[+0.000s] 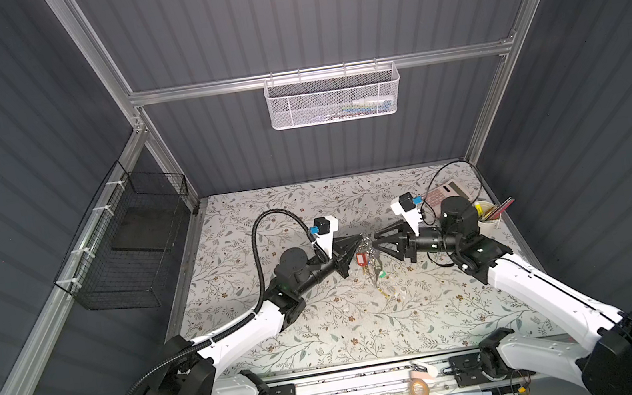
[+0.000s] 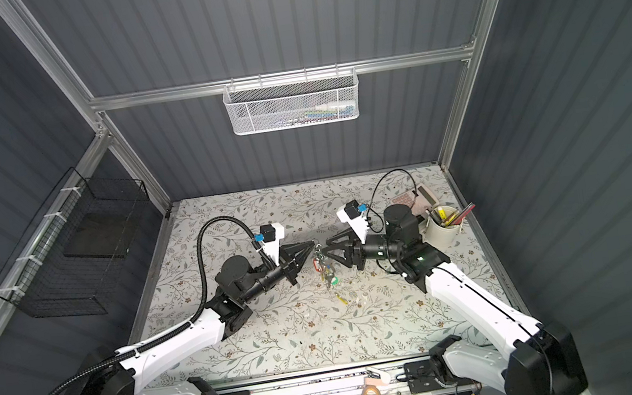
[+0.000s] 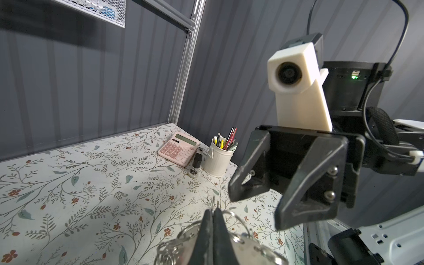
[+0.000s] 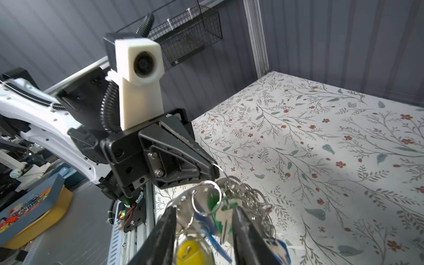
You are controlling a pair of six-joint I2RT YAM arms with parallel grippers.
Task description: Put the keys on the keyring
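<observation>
The left gripper (image 4: 213,171) is pressing its fingers flat together on the top of the keyring (image 4: 250,195), a large grey wire loop crowded with small silver rings, keys and blue, yellow and red plastic tags, so the whole bunch is dangling just below those fingertips; the right gripper (image 3: 257,207) is facing it, just beside the bunch, with its jaws standing apart and nothing pressed between them; the keys (image 4: 214,199), small silver metal ones on a tiny ring with a bright green oblong plastic tag, are hanging among the other rings directly under the left fingertips and, seen from the right wrist, in line with the gap between the right fingers; whether their tiny ring is sitting fully on the loop is not showing. Judging from this, the step in hand is a release; to do it well the left fingers should be gripping tight while the right jaws are spreading evenly and backing straight off, so that no fingertip is snagging a ring and dragging the bunch sideways. The keys' long axis is running near vertical, ring end up toward the left fingertips, blades and tag pointing down toward the floral-patterned table (image 1: 266,214).
</observation>
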